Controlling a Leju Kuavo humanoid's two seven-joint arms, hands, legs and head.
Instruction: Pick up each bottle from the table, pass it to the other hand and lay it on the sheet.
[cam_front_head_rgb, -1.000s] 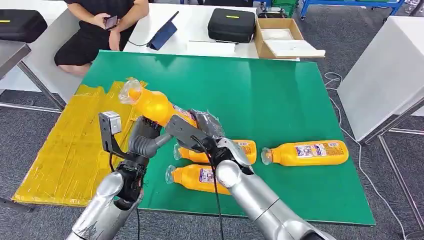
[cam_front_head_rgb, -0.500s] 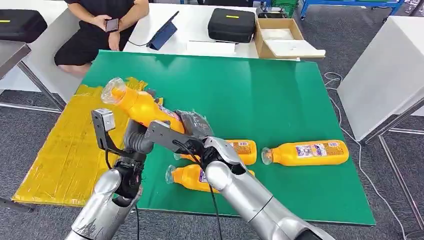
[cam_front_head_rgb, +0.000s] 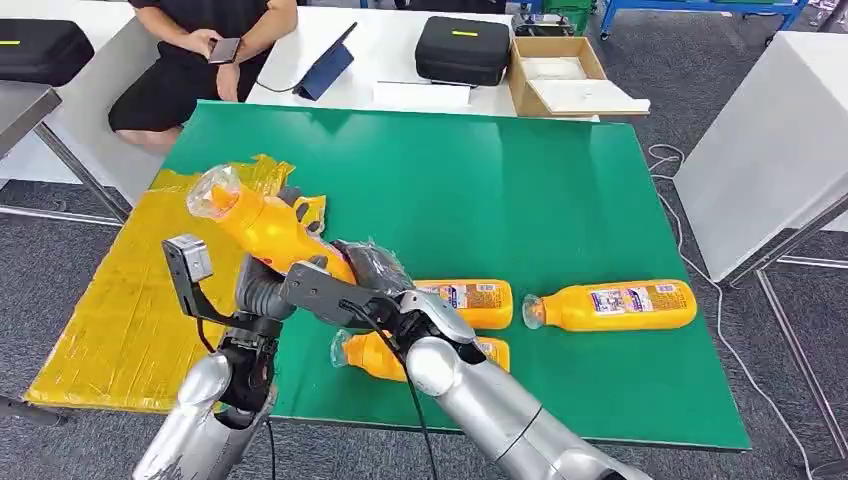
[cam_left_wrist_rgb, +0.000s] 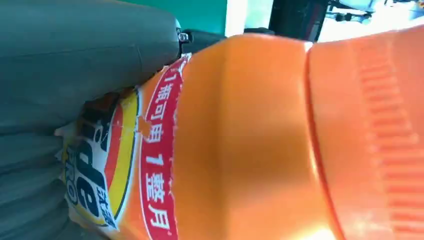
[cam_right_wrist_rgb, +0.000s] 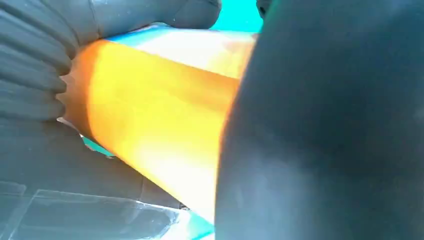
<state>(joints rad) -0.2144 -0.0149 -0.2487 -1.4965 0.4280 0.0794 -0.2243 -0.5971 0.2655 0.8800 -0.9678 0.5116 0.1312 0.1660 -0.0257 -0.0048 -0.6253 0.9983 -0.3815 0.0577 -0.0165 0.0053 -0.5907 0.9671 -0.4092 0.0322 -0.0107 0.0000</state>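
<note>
- The held bottle (cam_front_head_rgb: 262, 222) is carried in the air over the left edge of the green table (cam_front_head_rgb: 560, 190), tilted, with its clear cap end toward 10 o'clock above the yellow sheet (cam_front_head_rgb: 120, 300).
- It is judged to be a plastic household-product bottle: moderately heavy, stiff enough not to crush, smooth and somewhat slippery over the glossy label. The best hold is judged to be around the straight labelled middle, not the tapered neck.
- The left hand (cam_front_head_rgb: 262, 285) is seen under the bottle's lower half, fingers wrapped on the body; in the left wrist view the label and orange wall (cam_left_wrist_rgb: 240, 145) lie right against the grey thumb.
- The right hand (cam_front_head_rgb: 365, 275) is closed on the bottle's base end, at 4 o'clock from the left hand; in the right wrist view the orange body (cam_right_wrist_rgb: 155, 125) is pressed between the ribbed cover and dark fingers. Both hands are thus clamped on the one bottle, and the handover is judged unfinished.
- Three more bottles lie flat on the table: a nearest bottle (cam_front_head_rgb: 375, 355) partly hidden by the right arm, a middle bottle (cam_front_head_rgb: 470, 300), and a far-right bottle (cam_front_head_rgb: 612, 306) at 3 o'clock.
- Against the earlier frames, the held bottle and both hands are shifted toward 9 o'clock, so more of the bottle overhangs the sheet; the lying bottles are unchanged.
- A seated person (cam_front_head_rgb: 200, 50) with a phone is at 11 o'clock, beyond the table.
</note>
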